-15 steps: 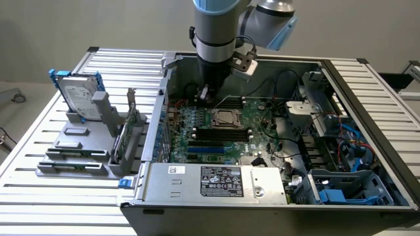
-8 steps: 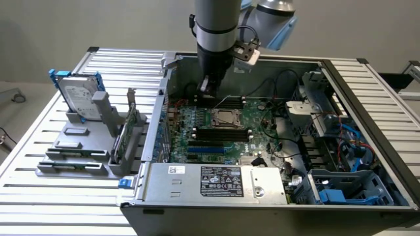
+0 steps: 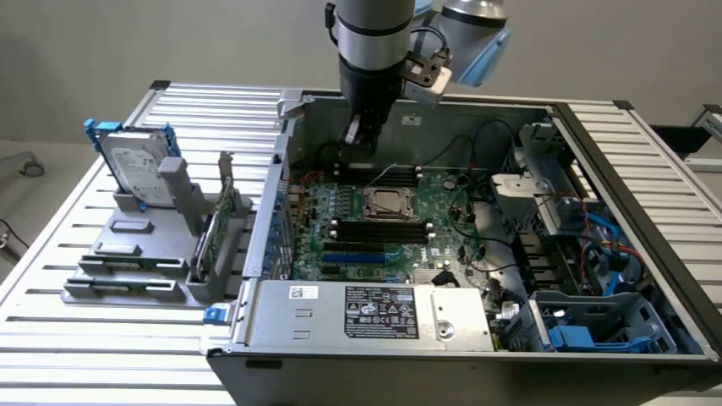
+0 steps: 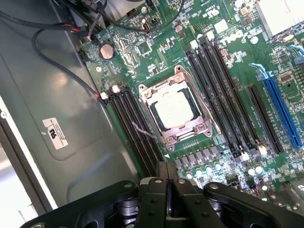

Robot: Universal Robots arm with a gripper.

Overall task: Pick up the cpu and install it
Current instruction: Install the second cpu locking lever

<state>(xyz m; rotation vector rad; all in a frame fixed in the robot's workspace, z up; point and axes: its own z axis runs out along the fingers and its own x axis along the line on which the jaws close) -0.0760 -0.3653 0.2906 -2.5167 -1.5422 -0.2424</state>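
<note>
Above the socketed cpu (image 4: 174, 110), closed empty claw (image 4: 166, 172)

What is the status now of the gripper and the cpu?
Gripper shut, holding nothing, above the motherboard. Cpu sits in its socket. Nothing in the way.
</note>
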